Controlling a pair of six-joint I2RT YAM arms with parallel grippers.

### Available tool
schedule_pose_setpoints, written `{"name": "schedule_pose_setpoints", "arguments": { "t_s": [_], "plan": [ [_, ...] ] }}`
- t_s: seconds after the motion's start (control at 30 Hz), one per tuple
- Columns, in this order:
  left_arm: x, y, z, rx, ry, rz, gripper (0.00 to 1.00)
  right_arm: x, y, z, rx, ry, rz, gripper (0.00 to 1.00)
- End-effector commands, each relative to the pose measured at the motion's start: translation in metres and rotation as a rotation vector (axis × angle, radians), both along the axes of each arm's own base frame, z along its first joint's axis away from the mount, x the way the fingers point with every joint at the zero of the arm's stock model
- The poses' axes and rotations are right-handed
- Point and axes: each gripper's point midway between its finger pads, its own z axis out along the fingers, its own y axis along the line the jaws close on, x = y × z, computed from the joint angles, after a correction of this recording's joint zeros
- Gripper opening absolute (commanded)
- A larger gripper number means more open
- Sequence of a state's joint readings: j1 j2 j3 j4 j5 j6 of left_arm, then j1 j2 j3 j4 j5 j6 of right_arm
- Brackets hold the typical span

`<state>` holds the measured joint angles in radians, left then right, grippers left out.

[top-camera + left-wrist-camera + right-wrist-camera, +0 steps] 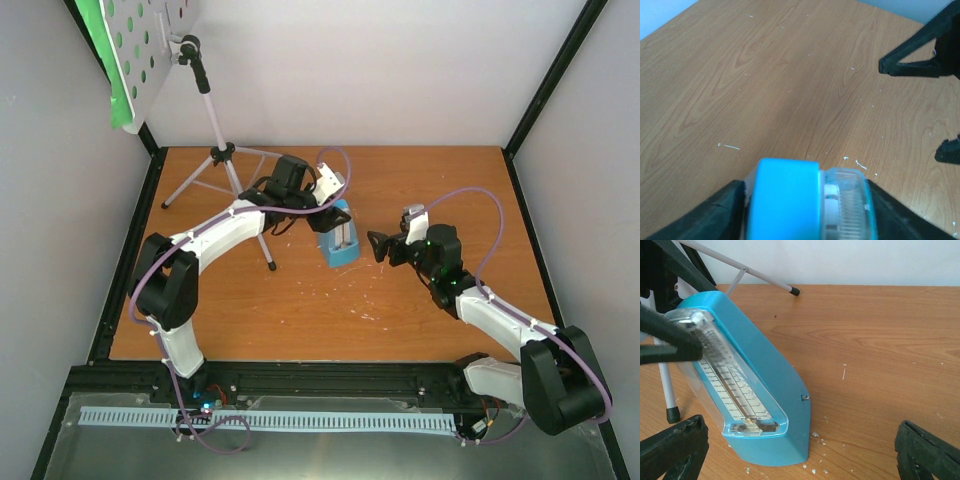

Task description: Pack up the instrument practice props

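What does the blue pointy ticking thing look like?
The small blue plastic pyramid metronome has a clear front cover over a numbered scale and thin metal pendulum. It stands on the scuffed wooden table, beside a leg of the silver tripod stand. Black fingers of the left gripper straddle its narrow top.

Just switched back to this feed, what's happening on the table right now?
The left gripper has its jaws partly open around the top of the blue metronome, which stands on the table. The right gripper hangs open just to its right, holding nothing. The music stand is set up at the back left, with a green page on it.
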<state>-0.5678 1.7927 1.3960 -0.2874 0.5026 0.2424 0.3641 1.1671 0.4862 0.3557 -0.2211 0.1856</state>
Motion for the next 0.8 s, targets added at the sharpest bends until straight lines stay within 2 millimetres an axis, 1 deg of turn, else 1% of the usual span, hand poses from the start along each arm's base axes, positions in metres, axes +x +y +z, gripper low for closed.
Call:
{"name": "schedule_pose_setpoints", "arguments": {
  "t_s": [0.0, 0.03, 0.1, 0.2, 0.27, 0.4, 0.53, 0.6, 0.67, 0.7, 0.77],
  "plan": [
    [-0.016, -0.002, -0.009, -0.018, 0.075, -0.027, 0.74, 0.002, -0.003, 0.015, 0.015, -0.027, -0.012, 1.00],
    [-0.018, -0.002, -0.008, -0.024, 0.078, -0.031, 0.80, 0.001, -0.003, 0.014, 0.014, -0.025, -0.007, 1.00],
    [-0.020, -0.003, -0.007, -0.031, 0.086, -0.039, 0.86, -0.002, -0.003, 0.013, 0.014, -0.023, -0.001, 1.00],
    [-0.021, -0.003, -0.006, -0.034, 0.090, -0.043, 0.86, -0.004, -0.003, 0.010, 0.014, -0.016, 0.003, 1.00],
    [-0.020, -0.003, -0.005, -0.035, 0.086, -0.040, 0.80, -0.005, -0.003, 0.008, 0.014, -0.012, 0.004, 1.00],
    [-0.019, -0.003, -0.004, -0.043, 0.086, -0.034, 0.61, -0.008, -0.004, 0.010, 0.015, -0.019, 0.004, 1.00],
    [-0.016, 0.000, -0.006, -0.034, 0.092, 0.001, 0.48, -0.009, -0.006, 0.010, 0.011, -0.022, -0.002, 1.00],
    [-0.014, 0.002, -0.006, -0.030, 0.096, 0.024, 0.44, -0.009, -0.006, 0.011, 0.009, -0.020, -0.002, 1.00],
    [-0.016, 0.003, -0.004, -0.037, 0.108, 0.044, 0.42, -0.008, -0.004, 0.011, 0.010, -0.017, 0.005, 1.00],
    [-0.018, 0.005, -0.005, -0.043, 0.119, 0.053, 0.43, -0.008, -0.003, 0.012, 0.013, -0.017, 0.012, 1.00],
    [-0.023, 0.007, -0.007, -0.051, 0.132, 0.067, 0.48, -0.009, 0.000, 0.012, 0.023, -0.013, 0.027, 1.00]
  ]
}}
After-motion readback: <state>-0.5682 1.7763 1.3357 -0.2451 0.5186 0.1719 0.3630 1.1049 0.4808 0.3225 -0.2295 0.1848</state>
